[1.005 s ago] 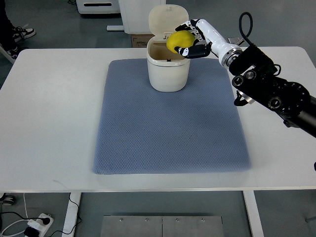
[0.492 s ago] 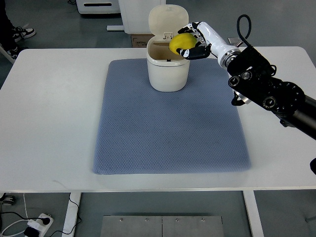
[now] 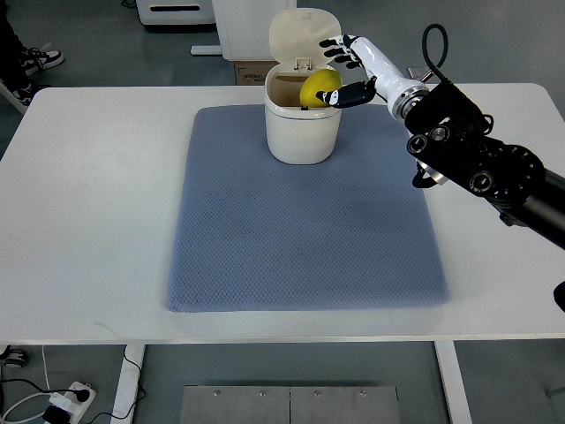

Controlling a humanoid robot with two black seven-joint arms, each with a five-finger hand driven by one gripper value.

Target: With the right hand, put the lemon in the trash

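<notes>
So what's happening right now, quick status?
Right hand open over the bin. Lemon at the bin's mouth, just off the fingers. Lid up, nothing blocking. Left hand out of view.

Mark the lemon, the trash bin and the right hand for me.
lemon (image 3: 318,87), top view, on its yellow skin over the bin opening.
trash bin (image 3: 302,134), top view, on its front wall.
right hand (image 3: 347,69), top view, between its spread fingers and thumb.
</notes>
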